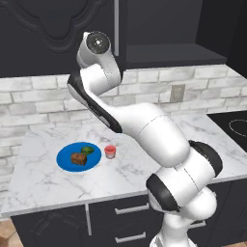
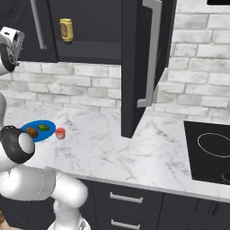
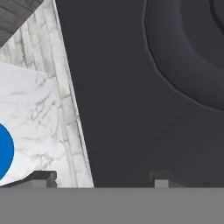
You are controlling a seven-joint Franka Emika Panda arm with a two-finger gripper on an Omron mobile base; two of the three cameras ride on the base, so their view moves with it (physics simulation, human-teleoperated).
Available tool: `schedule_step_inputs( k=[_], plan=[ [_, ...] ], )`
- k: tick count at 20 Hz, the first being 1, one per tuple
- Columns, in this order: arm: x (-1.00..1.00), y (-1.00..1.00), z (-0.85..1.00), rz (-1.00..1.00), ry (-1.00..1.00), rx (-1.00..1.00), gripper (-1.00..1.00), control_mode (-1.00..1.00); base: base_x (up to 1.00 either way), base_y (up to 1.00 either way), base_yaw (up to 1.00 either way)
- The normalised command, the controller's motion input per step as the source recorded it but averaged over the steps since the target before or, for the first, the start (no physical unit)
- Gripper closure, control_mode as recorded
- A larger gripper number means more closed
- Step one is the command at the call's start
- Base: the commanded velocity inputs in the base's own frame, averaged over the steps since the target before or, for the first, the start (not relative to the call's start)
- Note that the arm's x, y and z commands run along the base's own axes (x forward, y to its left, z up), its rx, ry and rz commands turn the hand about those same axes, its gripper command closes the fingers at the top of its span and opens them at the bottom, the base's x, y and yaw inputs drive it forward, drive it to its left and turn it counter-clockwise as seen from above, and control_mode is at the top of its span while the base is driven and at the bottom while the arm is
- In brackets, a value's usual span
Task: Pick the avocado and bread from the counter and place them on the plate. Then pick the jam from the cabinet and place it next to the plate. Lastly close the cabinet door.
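Left base view: I see avocado (image 1: 87, 150) and bread (image 1: 79, 158) on the plate (image 1: 65, 159), jam (image 1: 110, 152) just beside it. Right base view: the cabinet door (image 2: 137, 67) hangs open; a glancing push could slip off. Hand view: the gripper (image 3: 100, 178), tips apart and empty, faces a black panel (image 3: 144, 109) and could scrape it.
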Motion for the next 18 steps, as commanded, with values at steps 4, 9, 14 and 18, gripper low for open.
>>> schedule_step_inputs(
  k=[4,9,14,18],
  plan=[
    [0.17,-0.4,0.0,0.37,0.0,0.0,-1.0,-1.0,0.0,0.0,0.0],
    [-0.12,-0.07,0.16,0.19,0.0,0.0,-1.0,-1.0,0.0,0.0,0.0],
    [-0.59,0.0,0.27,0.07,0.0,0.0,-1.0,-1.0,0.0,0.0,0.0],
    [-0.68,0.0,0.17,0.05,0.0,0.0,-1.0,-1.0,0.0,0.0,0.0]
  ],
)
